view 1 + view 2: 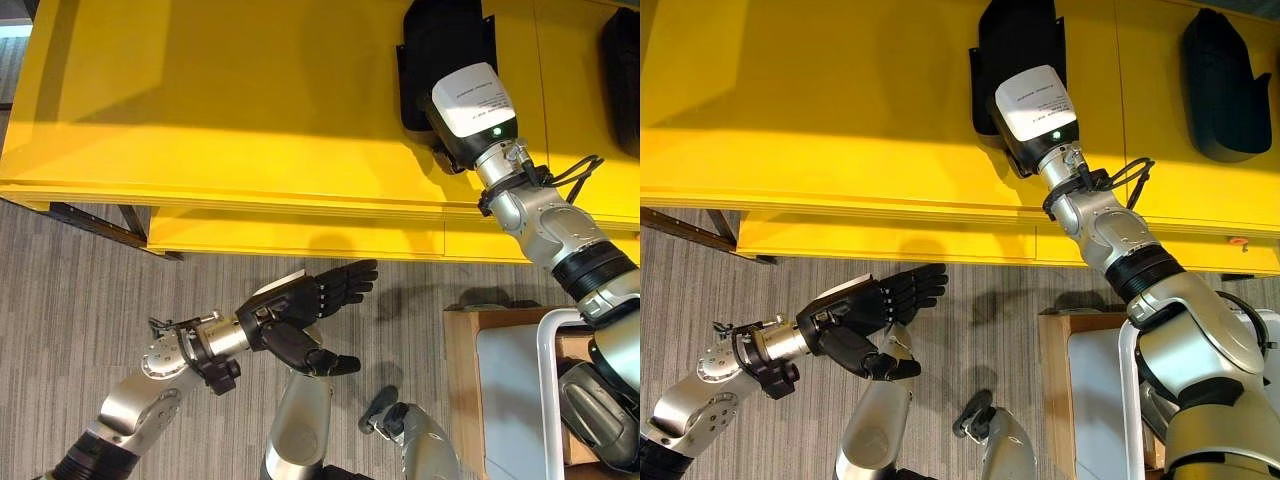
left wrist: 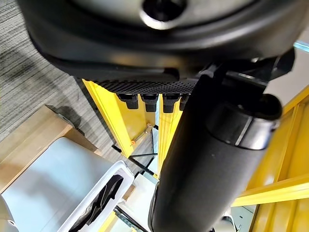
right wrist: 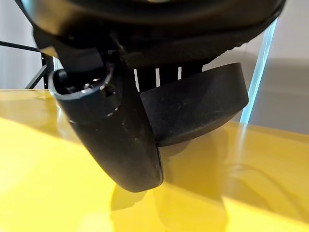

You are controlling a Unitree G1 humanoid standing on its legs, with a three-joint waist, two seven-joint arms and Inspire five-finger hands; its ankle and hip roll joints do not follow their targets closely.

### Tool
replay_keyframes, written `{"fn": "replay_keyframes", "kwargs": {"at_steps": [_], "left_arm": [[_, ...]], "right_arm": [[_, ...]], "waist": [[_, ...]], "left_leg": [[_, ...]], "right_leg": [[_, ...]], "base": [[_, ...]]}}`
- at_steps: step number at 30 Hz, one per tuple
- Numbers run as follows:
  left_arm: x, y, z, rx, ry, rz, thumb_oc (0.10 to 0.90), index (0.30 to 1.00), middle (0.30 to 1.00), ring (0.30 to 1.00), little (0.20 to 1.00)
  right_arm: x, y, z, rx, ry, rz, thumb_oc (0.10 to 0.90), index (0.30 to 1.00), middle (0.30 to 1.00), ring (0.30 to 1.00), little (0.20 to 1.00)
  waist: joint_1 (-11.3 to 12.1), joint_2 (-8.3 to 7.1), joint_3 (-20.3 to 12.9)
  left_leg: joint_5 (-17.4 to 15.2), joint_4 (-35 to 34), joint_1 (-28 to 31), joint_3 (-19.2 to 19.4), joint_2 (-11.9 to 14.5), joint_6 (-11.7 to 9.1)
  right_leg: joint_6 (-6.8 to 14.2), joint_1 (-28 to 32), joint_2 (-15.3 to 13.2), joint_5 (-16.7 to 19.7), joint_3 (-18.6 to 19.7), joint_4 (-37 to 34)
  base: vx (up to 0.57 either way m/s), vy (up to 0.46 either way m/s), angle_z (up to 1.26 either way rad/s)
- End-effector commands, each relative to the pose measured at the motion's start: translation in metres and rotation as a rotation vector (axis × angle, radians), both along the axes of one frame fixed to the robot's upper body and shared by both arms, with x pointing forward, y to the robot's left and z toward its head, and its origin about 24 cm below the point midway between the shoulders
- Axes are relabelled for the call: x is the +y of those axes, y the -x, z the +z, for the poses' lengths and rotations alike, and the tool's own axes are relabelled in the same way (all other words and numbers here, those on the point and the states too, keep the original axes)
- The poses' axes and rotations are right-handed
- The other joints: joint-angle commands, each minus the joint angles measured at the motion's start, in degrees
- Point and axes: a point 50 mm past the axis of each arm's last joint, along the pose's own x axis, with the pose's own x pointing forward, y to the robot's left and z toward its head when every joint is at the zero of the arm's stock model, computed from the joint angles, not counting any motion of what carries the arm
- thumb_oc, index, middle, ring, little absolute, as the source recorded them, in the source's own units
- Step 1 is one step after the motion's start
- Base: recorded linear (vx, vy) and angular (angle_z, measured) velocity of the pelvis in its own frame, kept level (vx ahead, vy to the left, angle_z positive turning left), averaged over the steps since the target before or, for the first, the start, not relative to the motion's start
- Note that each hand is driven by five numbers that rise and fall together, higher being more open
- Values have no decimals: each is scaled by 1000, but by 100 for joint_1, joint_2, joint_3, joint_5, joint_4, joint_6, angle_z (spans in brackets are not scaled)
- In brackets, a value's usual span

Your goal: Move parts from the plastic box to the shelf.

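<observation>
A bright yellow flat-topped shelf spans the far part of the scene above a grey carpeted floor. The right hand reaches out over the shelf at the right, holding a black moulded part just above it; its fingers are hidden. Another black part lies at the far right edge. The left hand hangs near, over the floor, fingers straight and empty. A white plastic box sits in a brown wooden crate at the near right.
</observation>
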Motion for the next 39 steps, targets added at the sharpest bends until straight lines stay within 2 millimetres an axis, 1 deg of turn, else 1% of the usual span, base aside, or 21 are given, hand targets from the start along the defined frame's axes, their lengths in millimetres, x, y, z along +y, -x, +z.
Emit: {"fn": "replay_keyframes", "kwargs": {"at_steps": [1, 3, 4, 5, 6, 7, 8, 9, 10, 11, 12, 15, 19, 24, 32, 36, 39], "left_arm": [[-11, 4, 27, -152, 63, -86, 900, 1000, 1000, 1000, 1000], [-10, 4, 27, -154, 70, -80, 900, 1000, 1000, 1000, 1000], [-11, 4, 28, -156, 71, -81, 900, 1000, 1000, 1000, 1000], [-11, 4, 28, -153, 75, -79, 900, 1000, 1000, 1000, 1000], [-11, 4, 28, -153, 73, -79, 900, 1000, 1000, 1000, 1000], [-11, 4, 29, -156, 70, -81, 900, 1000, 1000, 1000, 1000], [-11, 3, 28, -154, 73, -82, 900, 1000, 1000, 1000, 1000], [-11, 3, 28, -154, 73, -82, 900, 1000, 1000, 1000, 1000], [-11, 3, 28, -154, 73, -81, 900, 1000, 1000, 1000, 1000], [-12, 2, 29, -156, 75, -79, 900, 1000, 1000, 1000, 1000], [-13, 1, 30, -153, 83, -77, 900, 1000, 1000, 1000, 1000], [-12, 1, 30, -148, 90, -83, 900, 1000, 1000, 1000, 1000], [-12, 1, 30, -137, 93, -81, 900, 1000, 1000, 1000, 1000], [-10, 1, 28, -126, 83, -74, 900, 1000, 1000, 1000, 1000], [-6, 4, 25, -86, 90, -83, 900, 1000, 1000, 1000, 1000], [-5, 6, 24, -71, 92, -96, 900, 1000, 1000, 1000, 1000], [-1, 8, 23, -49, 84, -98, 900, 1000, 1000, 1000, 1000]], "right_arm": [[-1, 7, 66, -220, -107, 25, 400, 300, 300, 300, 300], [1, 8, 66, -213, -100, 34, 400, 300, 300, 300, 300], [1, 9, 66, -211, -102, 32, 400, 300, 300, 300, 300], [2, 9, 66, -199, -107, 30, 400, 300, 300, 300, 300], [3, 9, 65, -190, -107, 34, 400, 300, 300, 300, 300], [3, 9, 64, -180, -105, 35, 400, 300, 300, 300, 300], [5, 8, 61, -158, -95, 39, 400, 300, 300, 300, 300], [6, 8, 61, -151, -91, 39, 441, 358, 358, 358, 358], [7, 7, 60, -140, -87, 36, 588, 564, 564, 564, 564], [7, 6, 60, -130, -88, 20, 865, 951, 951, 951, 951], [6, 5, 60, -132, -98, 6, 900, 1000, 1000, 1000, 1000], [4, 4, 58, -116, -111, -17, 900, 1000, 1000, 1000, 1000], [1, 2, 51, -59, -115, -18, 900, 1000, 1000, 1000, 1000], [3, 2, 43, 13, -64, -5, 900, 1000, 1000, 1000, 1000], [-3, 2, 37, 98, -56, -35, 900, 1000, 1000, 1000, 1000], [-1, 2, 33, 195, -4, -29, 900, 1000, 1000, 1000, 1000], [-3, 2, 27, 323, -15, -30, 900, 1000, 1000, 1000, 1000]], "waist": [[-20, -150, -84], [-44, -131, -82], [-48, -92, -76], [-74, -112, -84], [-83, -106, -82], [-84, -71, -79], [-99, -62, -85], [-102, -60, -86], [-113, -85, -91], [-114, -50, -83], [-125, -47, -83], [-132, -47, -84], [-141, -62, -98], [-159, -102, -122], [-186, -195, -207], [-179, -223, -222], [-186, -270, -261]], "left_leg": [[-1109, 587, 244, 641, 220, 154], [-1111, 574, 260, 654, 206, 164], [-978, 565, 197, 663, 211, 192], [-1109, 584, 256, 659, 202, 164], [-1114, 584, 266, 665, 200, 166], [-976, 557, 210, 674, 205, 193], [-971, 539, 218, 685, 204, 198], [-970, 532, 223, 689, 204, 198], [-1103, 548, 285, 691, 197, 173], [-966, 535, 221, 700, 204, 205], [-968, 539, 205, 705, 202, 210], [-965, 537, 208, 712, 203, 209], [-963, 511, 229, 721, 204, 209], [-977, 513, 286, 748, 209, 210], [-990, 462, 402, 807, 241, 205], [-997, 457, 454, 834, 250, 202], [-982, 400, 531, 860, 272, 189]], "right_leg": [[-457, -13, 354, 312, 165, -359], [-455, -28, 348, 311, 185, -350], [-484, -84, 339, 428, 127, -365], [-448, -49, 339, 328, 199, -349], [-445, -50, 334, 333, 209, -353], [-472, -101, 329, 450, 149, -381], [-475, -104, 328, 457, 159, -402], [-474, -104, 329, 458, 161, -407], [-441, -62, 330, 349, 225, -386], [-473, -130, 327, 467, 173, -392], [-469, -148, 329, 476, 185, -398], [-461, -143, 323, 493, 184, -414], [-449, -124, 327, 513, 190, -458], [-447, -65, 332, 536, 205, -502], [-420, 104, 363, 618, 237, -717], [-414, 192, 369, 646, 241, -798], [-398, 272, 378, 674, 244, -872]], "base": [[0, 0, 0], [-43, 27, 0], [0, 0, 0], [0, 0, 0], [-32, 29, 1], [-112, 59, 2], [-105, 53, 1], [46, -5, 0], [0, 0, 0], [-46, 22, -2], [-120, 43, -2], [-26, 6, -2], [0, 0, 0], [0, 0, 0], [-2, -3, -1], [-5, -9, -7], [3, -13, -4]]}}
